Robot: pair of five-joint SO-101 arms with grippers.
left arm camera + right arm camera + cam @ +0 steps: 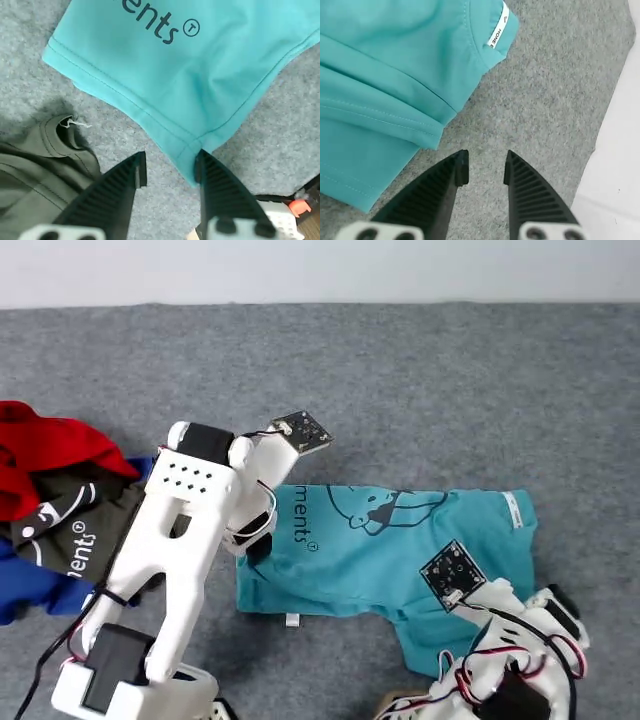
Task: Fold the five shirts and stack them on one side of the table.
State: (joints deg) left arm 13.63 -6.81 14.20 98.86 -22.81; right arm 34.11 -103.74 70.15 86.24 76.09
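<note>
A: Left gripper (170, 161) state?
B: Jaws apart, holding nothing. One finger is at the teal shirt (200, 75), by its hem corner; we can't tell if it pins it. The olive shirt (35, 170) is near the other finger.
A: Right gripper (486, 159)?
B: Also apart, over bare table (555, 100), just beside the teal shirt's edge.
A: From above?
B: We see the teal shirt spread mid-table, its near edge partly hidden under the right arm. The red shirt (40, 445), olive and blue shirt (30, 585) are piled beside the left arm, cut off by the frame. We can't count them.
</note>
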